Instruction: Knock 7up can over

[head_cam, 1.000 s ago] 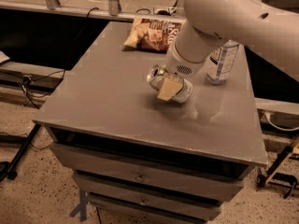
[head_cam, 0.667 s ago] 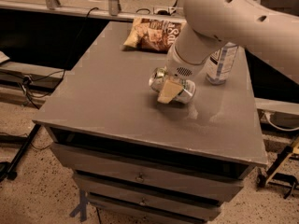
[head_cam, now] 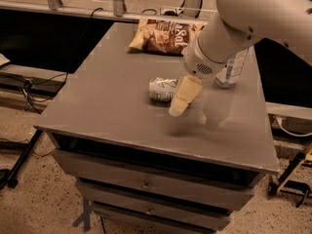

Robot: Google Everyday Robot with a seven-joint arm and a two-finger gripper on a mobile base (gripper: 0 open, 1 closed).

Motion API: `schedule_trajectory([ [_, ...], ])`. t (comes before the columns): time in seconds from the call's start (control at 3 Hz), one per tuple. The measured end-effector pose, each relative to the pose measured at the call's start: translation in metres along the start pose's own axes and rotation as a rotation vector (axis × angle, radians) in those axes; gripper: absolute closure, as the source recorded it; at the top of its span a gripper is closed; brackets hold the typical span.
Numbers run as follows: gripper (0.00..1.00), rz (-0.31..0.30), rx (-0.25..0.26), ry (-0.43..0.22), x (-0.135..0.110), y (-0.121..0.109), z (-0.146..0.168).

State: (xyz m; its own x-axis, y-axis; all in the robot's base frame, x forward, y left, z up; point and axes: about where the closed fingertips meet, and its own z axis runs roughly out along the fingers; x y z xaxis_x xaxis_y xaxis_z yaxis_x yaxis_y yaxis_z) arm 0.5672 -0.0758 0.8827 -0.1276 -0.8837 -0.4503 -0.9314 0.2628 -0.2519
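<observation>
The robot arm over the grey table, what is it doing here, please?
The robot's one arm reaches over the grey table, and its gripper is low, right beside the 7up can. The can lies on its side near the middle of the table, so it looks knocked over already. A chip bag lies near the far edge. A clear water bottle stands upright behind the arm, partly hidden.

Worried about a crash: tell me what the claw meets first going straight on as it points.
Probably the grey tabletop right below the claw; the 7up can lies on its side just beside it. Depth unclear.
</observation>
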Motion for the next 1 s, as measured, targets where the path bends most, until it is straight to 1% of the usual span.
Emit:
schedule_trajectory([
  [0.33, 0.00, 0.065, 0.015, -0.099, 0.024, -0.007, -0.044],
  [0.67, 0.00, 0.153, -0.001, -0.217, 0.063, -0.001, -0.106],
  [1.0, 0.00, 0.176, -0.029, -0.286, 0.050, 0.007, -0.119],
])
